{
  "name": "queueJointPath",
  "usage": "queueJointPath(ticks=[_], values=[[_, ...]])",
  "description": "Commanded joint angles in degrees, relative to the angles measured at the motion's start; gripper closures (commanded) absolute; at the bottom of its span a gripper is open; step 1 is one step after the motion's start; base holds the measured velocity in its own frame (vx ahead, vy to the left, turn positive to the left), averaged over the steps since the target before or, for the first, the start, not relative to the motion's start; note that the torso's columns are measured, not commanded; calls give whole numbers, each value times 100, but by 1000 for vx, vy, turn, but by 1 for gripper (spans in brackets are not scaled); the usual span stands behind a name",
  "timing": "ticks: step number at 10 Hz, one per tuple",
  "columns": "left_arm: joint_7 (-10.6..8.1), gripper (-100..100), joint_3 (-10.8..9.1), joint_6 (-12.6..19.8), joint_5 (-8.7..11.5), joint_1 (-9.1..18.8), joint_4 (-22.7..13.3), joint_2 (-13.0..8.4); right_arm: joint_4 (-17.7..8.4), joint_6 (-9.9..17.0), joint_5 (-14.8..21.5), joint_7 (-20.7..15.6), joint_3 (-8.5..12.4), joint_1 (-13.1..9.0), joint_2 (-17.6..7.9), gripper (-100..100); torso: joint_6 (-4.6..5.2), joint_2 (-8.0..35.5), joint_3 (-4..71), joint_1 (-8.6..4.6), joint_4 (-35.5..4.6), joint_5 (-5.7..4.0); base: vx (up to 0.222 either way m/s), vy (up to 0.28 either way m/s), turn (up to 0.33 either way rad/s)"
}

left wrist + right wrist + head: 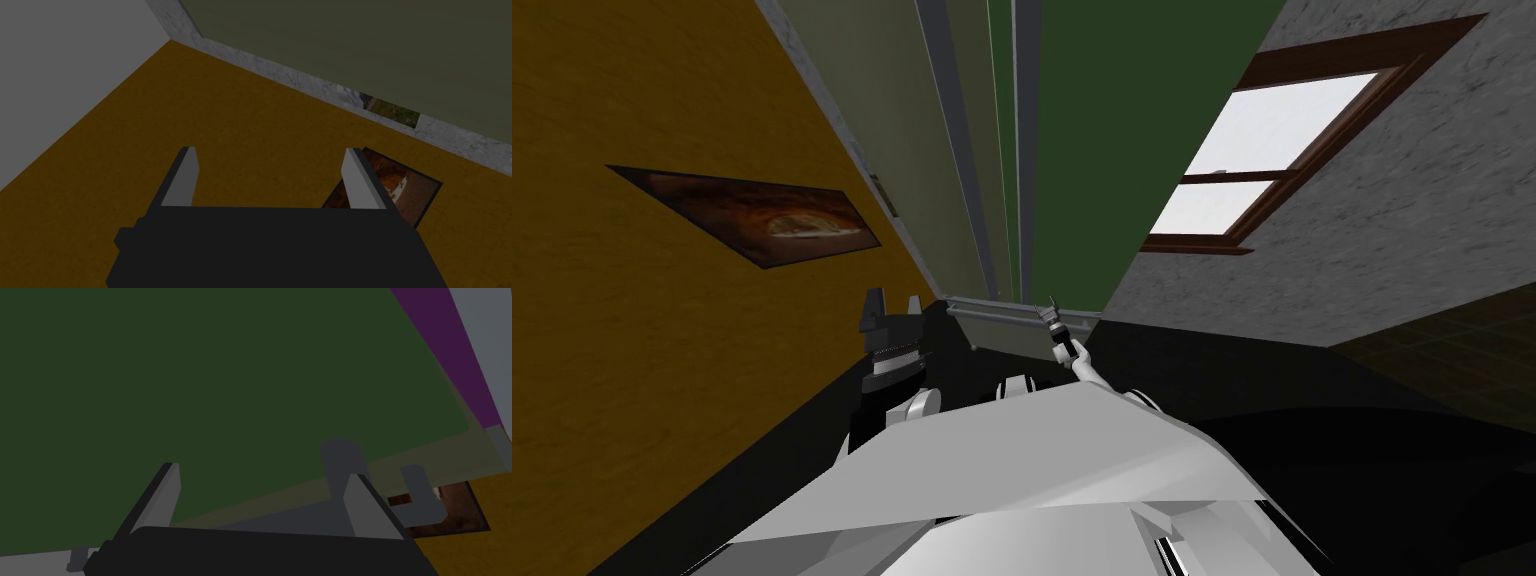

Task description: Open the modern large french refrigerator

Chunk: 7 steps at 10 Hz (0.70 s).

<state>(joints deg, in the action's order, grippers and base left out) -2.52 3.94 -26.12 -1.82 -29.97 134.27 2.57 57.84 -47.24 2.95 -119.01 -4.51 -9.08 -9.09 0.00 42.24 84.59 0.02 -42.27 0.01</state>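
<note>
Green refrigerator door [200, 378] just beyond right pincer [262, 471], ochre wall [632, 350] alongside

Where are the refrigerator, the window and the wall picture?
refrigerator [1082, 120], head view, green front panel.
window [1292, 120], head view, upper pane.
wall picture [762, 215], head view, its middle.

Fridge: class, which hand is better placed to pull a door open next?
Right, probably. The right hand, open, faces the green door near a grey handle; the left hand, open, points at the yellow wall.
</note>
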Motion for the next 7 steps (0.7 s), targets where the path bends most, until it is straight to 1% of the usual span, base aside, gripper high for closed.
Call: queueJointPath(ticks=[1,2,3,4,7], values=[[0,0,0,0,0,0,0,0,-274,-71,-4,-422,-5,-138,135,-100,-1,3,-1,-2,-1,0,27,41,-60],[0,0,0,0,0,0,0,0,-274,-71,-4,-502,-5,-138,135,-100,0,4,-2,0,-1,0,20,37,-29],[0,0,0,0,0,0,0,0,-425,-110,-6,-712,-8,-212,234,-100,-1,7,-4,-3,-2,0,25,30,-50],[0,0,0,0,0,0,0,0,-425,-110,-6,-743,-8,-212,234,-100,0,4,-3,-5,-1,-1,21,25,-24],[0,0,0,0,0,0,0,0,-756,-196,-12,-1271,-14,-376,591,-100,-1,1,-1,2,0,1,28,38,-55]])
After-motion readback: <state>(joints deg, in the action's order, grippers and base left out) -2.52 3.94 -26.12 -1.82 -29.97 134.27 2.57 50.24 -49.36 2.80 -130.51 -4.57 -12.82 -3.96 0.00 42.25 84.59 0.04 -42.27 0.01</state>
